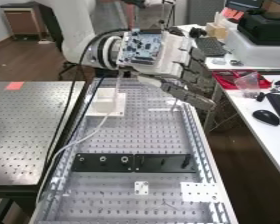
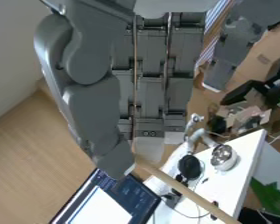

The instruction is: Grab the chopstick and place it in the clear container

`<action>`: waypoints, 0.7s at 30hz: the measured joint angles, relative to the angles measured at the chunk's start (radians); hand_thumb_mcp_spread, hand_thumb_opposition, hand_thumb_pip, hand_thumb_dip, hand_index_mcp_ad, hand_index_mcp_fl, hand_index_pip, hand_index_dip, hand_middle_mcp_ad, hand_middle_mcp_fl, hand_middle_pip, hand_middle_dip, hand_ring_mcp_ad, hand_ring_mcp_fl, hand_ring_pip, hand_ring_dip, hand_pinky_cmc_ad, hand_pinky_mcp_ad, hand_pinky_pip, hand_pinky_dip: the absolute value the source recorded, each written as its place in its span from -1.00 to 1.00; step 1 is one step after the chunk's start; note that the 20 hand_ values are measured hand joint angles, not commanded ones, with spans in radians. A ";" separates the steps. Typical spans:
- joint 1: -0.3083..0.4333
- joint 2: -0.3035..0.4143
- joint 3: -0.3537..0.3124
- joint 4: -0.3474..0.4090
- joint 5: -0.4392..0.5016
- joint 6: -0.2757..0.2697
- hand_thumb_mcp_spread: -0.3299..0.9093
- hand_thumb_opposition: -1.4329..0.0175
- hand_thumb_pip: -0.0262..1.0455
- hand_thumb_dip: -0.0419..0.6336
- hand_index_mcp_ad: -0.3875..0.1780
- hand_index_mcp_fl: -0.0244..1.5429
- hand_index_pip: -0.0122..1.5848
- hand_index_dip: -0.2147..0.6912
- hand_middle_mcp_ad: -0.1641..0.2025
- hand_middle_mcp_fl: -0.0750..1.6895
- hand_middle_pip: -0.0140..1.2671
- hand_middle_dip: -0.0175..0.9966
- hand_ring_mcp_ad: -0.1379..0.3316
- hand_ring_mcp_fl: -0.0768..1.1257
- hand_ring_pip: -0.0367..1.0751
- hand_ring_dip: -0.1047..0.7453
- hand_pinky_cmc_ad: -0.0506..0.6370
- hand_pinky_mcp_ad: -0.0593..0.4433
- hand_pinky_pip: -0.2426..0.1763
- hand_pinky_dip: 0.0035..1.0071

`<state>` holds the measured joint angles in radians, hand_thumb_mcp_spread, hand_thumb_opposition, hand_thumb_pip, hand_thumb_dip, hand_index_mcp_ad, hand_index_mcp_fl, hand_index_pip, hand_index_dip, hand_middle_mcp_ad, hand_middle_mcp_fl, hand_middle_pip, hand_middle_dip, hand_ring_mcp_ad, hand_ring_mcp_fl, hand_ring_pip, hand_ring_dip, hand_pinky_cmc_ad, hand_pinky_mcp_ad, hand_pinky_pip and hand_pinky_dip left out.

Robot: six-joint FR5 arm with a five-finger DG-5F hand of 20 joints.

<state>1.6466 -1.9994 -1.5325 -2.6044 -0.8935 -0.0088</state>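
Note:
The hand (image 1: 190, 82) is at the upper right of the bench in the high view, above its far end and to the right of the clear container (image 1: 105, 101), which stands on a white plate. In the wrist view, the hand (image 2: 150, 95) is shut on the wooden chopstick (image 2: 184, 189). One end of the stick is pinched between the thumb tip and the fingertips, and the rest sticks out at a slant. The hand and the chopstick are apart from the container.
A black strip (image 1: 167, 163) with round fittings crosses the perforated bench (image 1: 144, 140). White plates (image 1: 199, 192) lie nearer. A cable hangs from the arm past the container's side. To the right stands a white desk (image 1: 257, 135) with a mouse and a red tray.

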 joint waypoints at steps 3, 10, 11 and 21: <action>0.054 0.013 -0.014 0.001 0.079 -0.002 0.66 -0.45 -0.03 -0.13 0.35 0.27 0.08 -0.25 0.04 0.38 -0.09 0.30 -0.52 0.68 -0.80 0.30 0.44 0.38 0.85 -0.62; 0.187 0.018 -0.018 -0.008 0.262 -0.007 0.66 -0.45 -0.02 -0.13 0.36 0.27 0.08 -0.25 0.10 0.38 -0.09 0.30 -0.52 0.70 -0.80 0.31 0.44 0.40 0.85 -0.62; 0.213 0.015 -0.015 -0.011 0.300 -0.007 0.66 -0.45 -0.02 -0.13 0.36 0.27 0.08 -0.26 0.10 0.38 -0.09 0.30 -0.52 0.70 -0.80 0.30 0.43 0.40 0.85 -0.62; 0.395 -0.039 0.045 -0.057 0.553 0.017 0.66 -0.45 -0.02 -0.13 0.36 0.27 0.08 -0.25 0.10 0.38 -0.09 0.30 -0.52 0.73 -0.81 0.31 0.44 0.40 0.93 -0.62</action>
<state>2.0414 -2.0389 -1.4875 -2.6616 -0.3405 0.0081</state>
